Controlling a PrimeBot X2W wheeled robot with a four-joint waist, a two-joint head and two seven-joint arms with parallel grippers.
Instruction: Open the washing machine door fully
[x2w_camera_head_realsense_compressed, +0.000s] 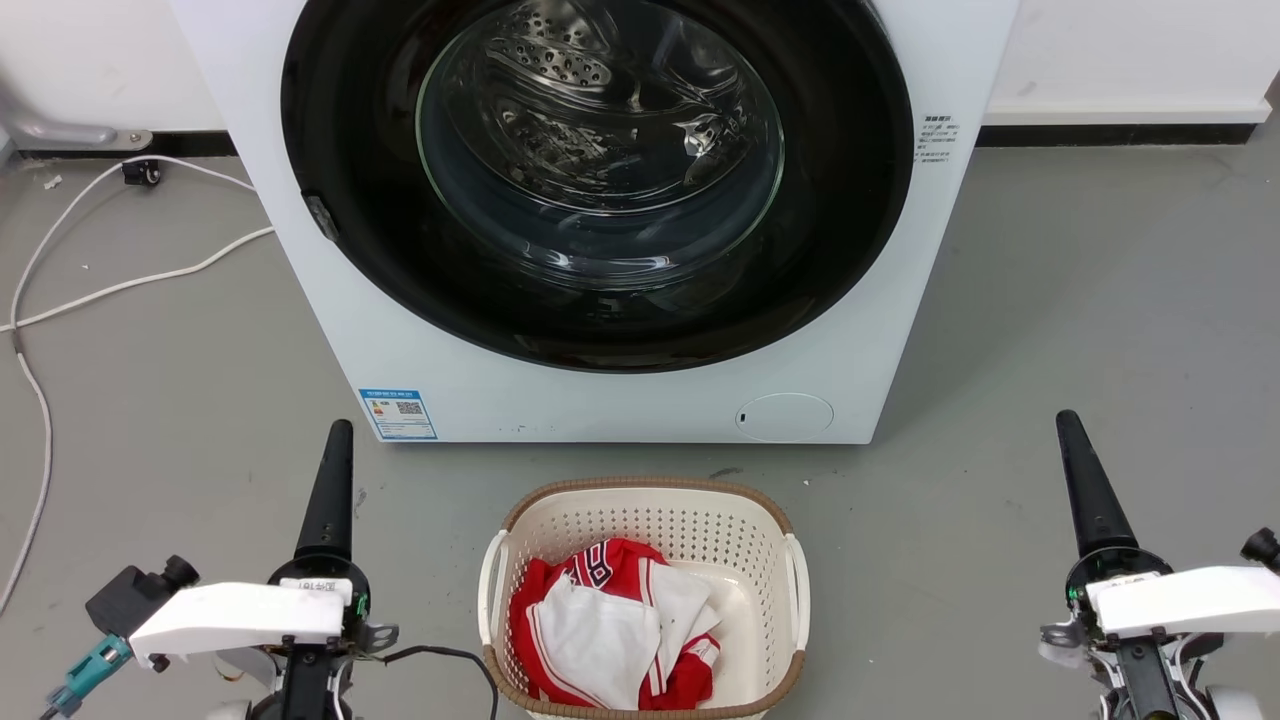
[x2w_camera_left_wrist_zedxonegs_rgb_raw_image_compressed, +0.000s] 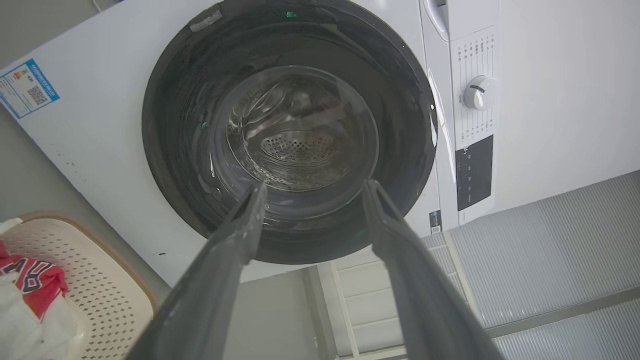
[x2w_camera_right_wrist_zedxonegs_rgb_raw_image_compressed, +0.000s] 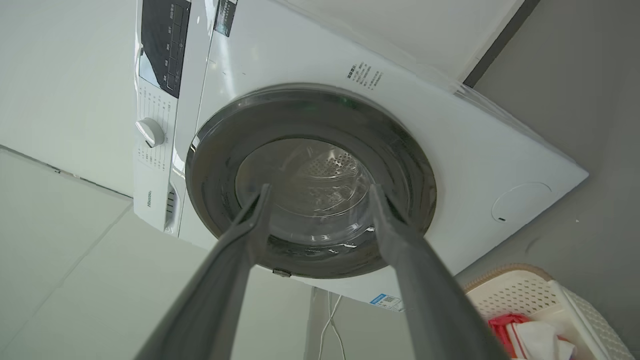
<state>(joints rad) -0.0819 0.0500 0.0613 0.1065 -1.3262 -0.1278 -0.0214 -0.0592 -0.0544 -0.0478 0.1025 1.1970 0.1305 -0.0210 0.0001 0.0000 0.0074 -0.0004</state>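
The white washing machine (x2w_camera_head_realsense_compressed: 600, 405) stands straight ahead on the grey floor. Its door (x2w_camera_head_realsense_compressed: 598, 180), a round glossy black disc with a clear glass bowl, lies shut flush against the front. A small grey catch (x2w_camera_head_realsense_compressed: 322, 218) sits at the door's left edge. My left gripper (x2w_camera_head_realsense_compressed: 335, 470) is low at the left and my right gripper (x2w_camera_head_realsense_compressed: 1080, 470) low at the right, both well short of the machine. In the left wrist view the left gripper (x2w_camera_left_wrist_zedxonegs_rgb_raw_image_compressed: 312, 187) is open and empty before the door (x2w_camera_left_wrist_zedxonegs_rgb_raw_image_compressed: 287, 130). The right gripper (x2w_camera_right_wrist_zedxonegs_rgb_raw_image_compressed: 320, 190) is likewise open, framing the door (x2w_camera_right_wrist_zedxonegs_rgb_raw_image_compressed: 310, 165).
A cream perforated laundry basket (x2w_camera_head_realsense_compressed: 645, 487) with red and white clothes (x2w_camera_head_realsense_compressed: 610, 630) stands on the floor between my arms, just before the machine. White cables (x2w_camera_head_realsense_compressed: 130, 285) trail over the floor at the left. The machine's dial (x2w_camera_left_wrist_zedxonegs_rgb_raw_image_compressed: 479, 92) and dark panel sit above the door.
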